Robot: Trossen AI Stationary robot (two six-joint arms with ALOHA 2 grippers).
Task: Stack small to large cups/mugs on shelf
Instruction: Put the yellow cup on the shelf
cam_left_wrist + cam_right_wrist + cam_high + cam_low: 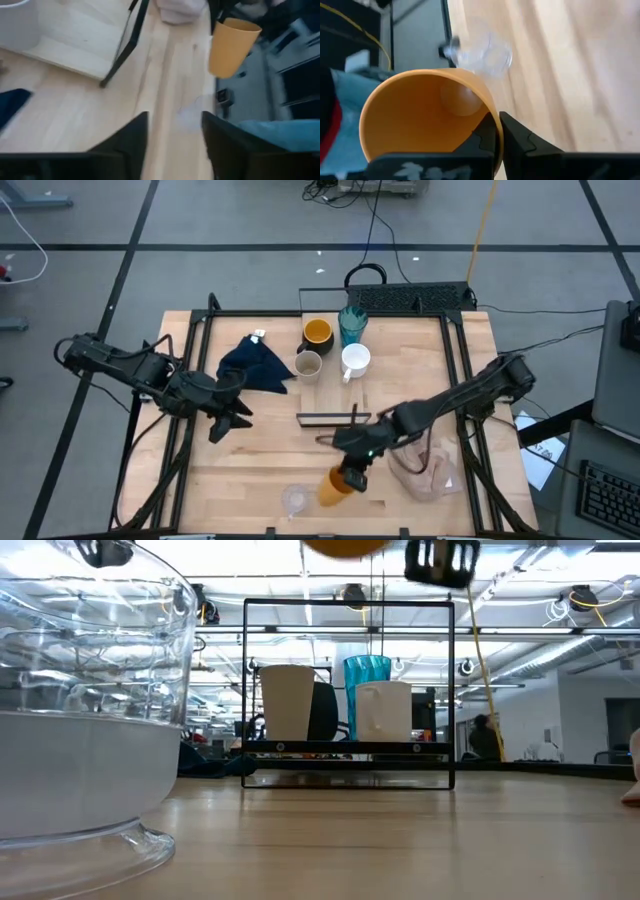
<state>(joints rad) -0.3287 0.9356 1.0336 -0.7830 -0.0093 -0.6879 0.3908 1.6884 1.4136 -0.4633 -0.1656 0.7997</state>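
Note:
The small orange cup (427, 120) hangs in the air over the table's near edge, with my right gripper (499, 142) shut on its rim. The clear glass (295, 498) stands on the table just left of it. On the shelf (410, 370) at the far middle stand the black mug (318, 332), the teal tumbler (352, 323), the white mug (355, 361) and the grey-beige cup (308, 366). My left gripper (175, 145) is open over the table's left half, with nothing between its fingers. My right gripper pinches the orange cup's rim (496, 125), one finger inside the cup and one outside. The fingers slant down from the table's right side. The cup is lifted clear of the table and tilted, its mouth toward the gripper and its bottom (345, 545) hanging below.
A dark navy cloth (255, 365) lies left of the shelf. A pink-beige cloth (430, 470) lies under my right arm at the near right. A black wire frame (350, 605) stands over the shelf. Bare wood lies between the shelf's dark front edge (335, 418) and the table's near edge.

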